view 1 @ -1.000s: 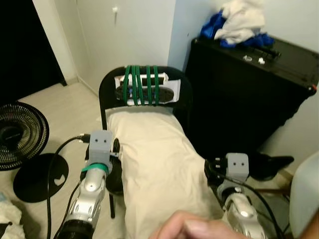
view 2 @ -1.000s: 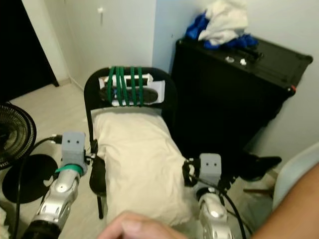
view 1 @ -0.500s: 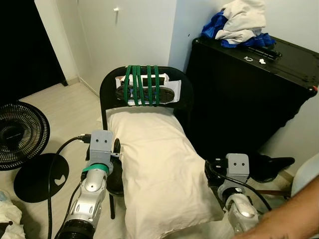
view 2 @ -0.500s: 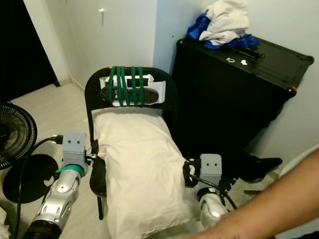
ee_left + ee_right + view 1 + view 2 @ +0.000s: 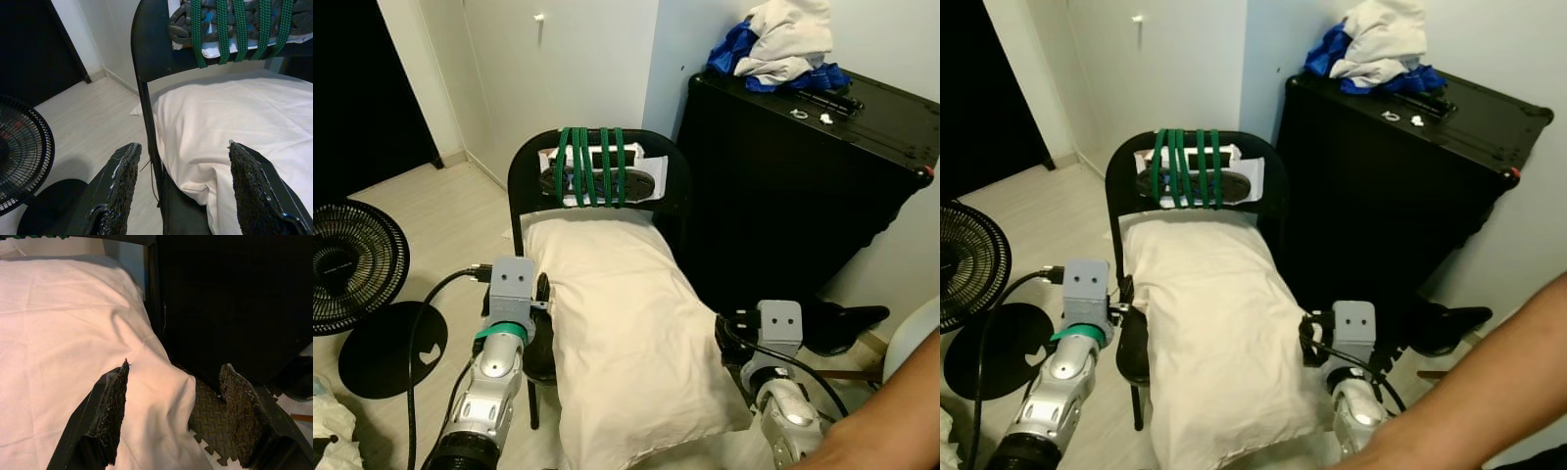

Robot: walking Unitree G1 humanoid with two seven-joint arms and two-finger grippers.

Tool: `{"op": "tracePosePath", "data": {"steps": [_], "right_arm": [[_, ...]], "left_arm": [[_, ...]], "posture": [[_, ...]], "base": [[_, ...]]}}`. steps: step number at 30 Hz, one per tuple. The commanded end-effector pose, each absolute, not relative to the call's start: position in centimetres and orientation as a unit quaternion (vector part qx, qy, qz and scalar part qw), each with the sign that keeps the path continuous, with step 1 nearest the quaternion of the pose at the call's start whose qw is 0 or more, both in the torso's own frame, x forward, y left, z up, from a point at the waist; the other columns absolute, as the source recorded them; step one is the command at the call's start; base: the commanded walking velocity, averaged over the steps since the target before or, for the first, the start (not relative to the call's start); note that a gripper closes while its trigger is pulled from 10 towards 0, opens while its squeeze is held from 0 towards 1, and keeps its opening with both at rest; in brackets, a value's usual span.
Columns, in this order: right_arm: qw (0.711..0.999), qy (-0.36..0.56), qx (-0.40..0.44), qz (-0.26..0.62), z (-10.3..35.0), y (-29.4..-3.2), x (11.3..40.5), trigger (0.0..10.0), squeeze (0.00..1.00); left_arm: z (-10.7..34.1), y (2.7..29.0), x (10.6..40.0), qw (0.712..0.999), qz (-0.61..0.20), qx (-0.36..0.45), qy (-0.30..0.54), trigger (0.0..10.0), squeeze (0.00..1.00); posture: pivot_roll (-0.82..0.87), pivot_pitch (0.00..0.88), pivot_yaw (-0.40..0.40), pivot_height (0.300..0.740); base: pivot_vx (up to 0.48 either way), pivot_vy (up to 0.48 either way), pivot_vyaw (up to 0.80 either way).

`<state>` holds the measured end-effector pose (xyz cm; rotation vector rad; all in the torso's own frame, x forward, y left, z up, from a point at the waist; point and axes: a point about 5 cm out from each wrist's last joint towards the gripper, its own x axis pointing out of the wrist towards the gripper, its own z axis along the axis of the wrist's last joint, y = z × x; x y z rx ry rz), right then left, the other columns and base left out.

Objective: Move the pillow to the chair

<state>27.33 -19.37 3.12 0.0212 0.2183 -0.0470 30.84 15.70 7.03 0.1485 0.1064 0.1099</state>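
Observation:
A cream pillow [image 5: 622,333] lies lengthwise on the seat of a black folding chair [image 5: 674,181], its far end against the backrest and its near end hanging over the seat's front. Green straps [image 5: 592,166] bind a dark bundle to the backrest. My left gripper [image 5: 183,188] is open at the pillow's left edge, beside the chair's frame. Over on the pillow's right side, my right gripper [image 5: 176,416] is open too, with the pillow's drooping corner [image 5: 166,396] between its fingers. Neither is closed on the fabric.
A tall black case [image 5: 803,166] with a heap of clothes [image 5: 783,44] stands close on the chair's right. A floor fan [image 5: 352,264] and a black disc base [image 5: 386,348] are on the left. A person's arm [image 5: 891,416] reaches in at the lower right.
The person's hand, which was over the pillow's near end, has drawn back to the lower right. The pillow and both grippers stay where they were.

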Motion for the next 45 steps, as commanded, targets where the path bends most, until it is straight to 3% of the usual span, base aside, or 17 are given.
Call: {"op": "tracePosePath", "data": {"steps": [1, 27, 45], "right_arm": [[0.991, 0.127, 0.016, -0.030, 2.4, -19.5, 26.9, 10.0, 0.00], [0.993, 0.113, 0.001, -0.016, 3.1, -19.0, 27.6, 10.0, 0.00], [0.994, 0.104, 0.005, -0.029, 3.3, -18.8, 27.5, 10.0, 0.00]], "left_arm": [[6.4, 15.8, 30.4, 0.993, 0.059, 0.077, 0.068, 10.0, 0.00], [6.4, 15.5, 30.4, 0.996, 0.035, 0.055, 0.056, 10.0, 0.00], [6.8, 14.9, 31.4, 0.997, 0.017, 0.054, 0.057, 10.0, 0.00]], "posture": [[0.06, 0.003, 0.040, 0.740], [0.07, 0.007, 0.025, 0.740], [0.04, 0.000, 0.071, 0.740]], "base": [[0.000, 0.000, 0.00], [0.000, 0.000, 0.00], [0.000, 0.000, 0.00]]}}
